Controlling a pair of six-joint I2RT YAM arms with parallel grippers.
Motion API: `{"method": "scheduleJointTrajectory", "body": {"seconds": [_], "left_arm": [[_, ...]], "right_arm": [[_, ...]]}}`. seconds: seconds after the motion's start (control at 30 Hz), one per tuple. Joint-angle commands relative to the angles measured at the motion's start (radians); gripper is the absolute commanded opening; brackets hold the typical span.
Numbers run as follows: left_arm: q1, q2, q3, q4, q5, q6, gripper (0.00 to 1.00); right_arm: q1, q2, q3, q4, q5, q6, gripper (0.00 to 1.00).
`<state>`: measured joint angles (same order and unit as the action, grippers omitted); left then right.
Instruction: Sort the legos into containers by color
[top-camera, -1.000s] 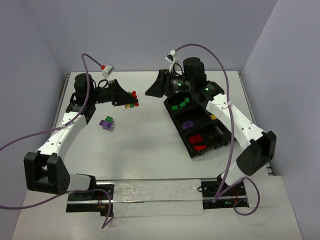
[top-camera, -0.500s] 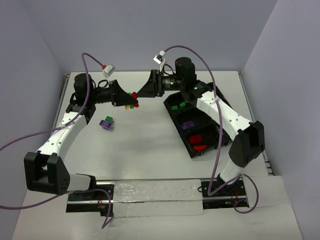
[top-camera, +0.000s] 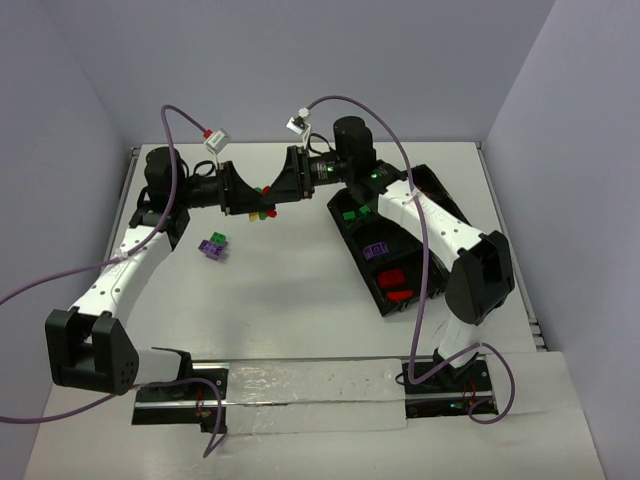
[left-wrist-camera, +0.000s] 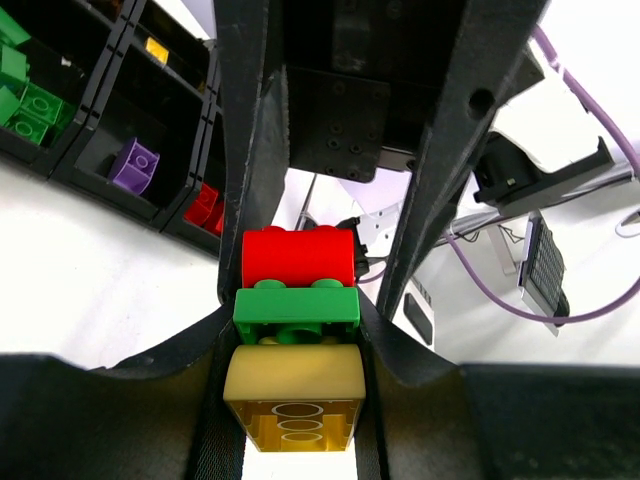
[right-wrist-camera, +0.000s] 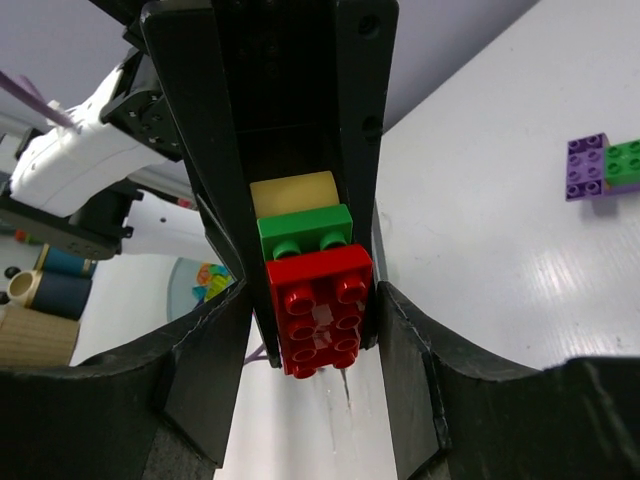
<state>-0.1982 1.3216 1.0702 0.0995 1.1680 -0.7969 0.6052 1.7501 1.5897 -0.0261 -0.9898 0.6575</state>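
Observation:
My left gripper (top-camera: 253, 196) is shut on a stack of three joined legos held above the table: yellow (left-wrist-camera: 294, 385), green (left-wrist-camera: 296, 307) and red (left-wrist-camera: 297, 258). Its fingers clamp the yellow and green end. My right gripper (top-camera: 276, 189) faces it head-on. Its jaws are open on either side of the red brick (right-wrist-camera: 318, 310), with a gap on each side. The black divided tray (top-camera: 440, 215) lies at the right. It holds green bricks (top-camera: 352, 212), a purple brick (top-camera: 376, 250) and red bricks (top-camera: 395, 283) in separate compartments.
A joined purple and green pair of bricks (top-camera: 213, 246) lies on the white table left of centre, and also shows in the right wrist view (right-wrist-camera: 600, 165). A yellow brick (left-wrist-camera: 157, 49) sits in a far tray compartment. Purple cables arch over both arms.
My right arm has swung left from above the tray to meet the left gripper, and its open jaws now straddle the red end of the stack. The left gripper has barely moved.

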Motion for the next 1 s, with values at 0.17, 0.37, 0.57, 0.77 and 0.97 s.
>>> {"method": "scheduleJointTrajectory", "body": {"seconds": [0.17, 0.37, 0.57, 0.77, 0.97], "left_arm": [[-0.007, -0.055, -0.001, 0.009, 0.038, 0.05, 0.0], [-0.008, -0.053, 0.005, -0.01, 0.042, 0.063, 0.0], [-0.007, -0.052, 0.005, -0.027, 0.042, 0.076, 0.0], [-0.007, -0.054, 0.004, -0.037, 0.041, 0.085, 0.0], [-0.007, -0.052, 0.008, -0.067, 0.039, 0.1, 0.0]], "right_arm": [[-0.032, -0.022, -0.114, 0.644, -0.141, 0.425, 0.58], [-0.038, 0.004, -0.114, 0.768, -0.154, 0.529, 0.58], [-0.038, 0.014, -0.108, 0.772, -0.138, 0.538, 0.53], [-0.038, 0.015, -0.117, 0.767, -0.117, 0.54, 0.18], [-0.038, 0.001, -0.124, 0.686, -0.08, 0.486, 0.0]]}}
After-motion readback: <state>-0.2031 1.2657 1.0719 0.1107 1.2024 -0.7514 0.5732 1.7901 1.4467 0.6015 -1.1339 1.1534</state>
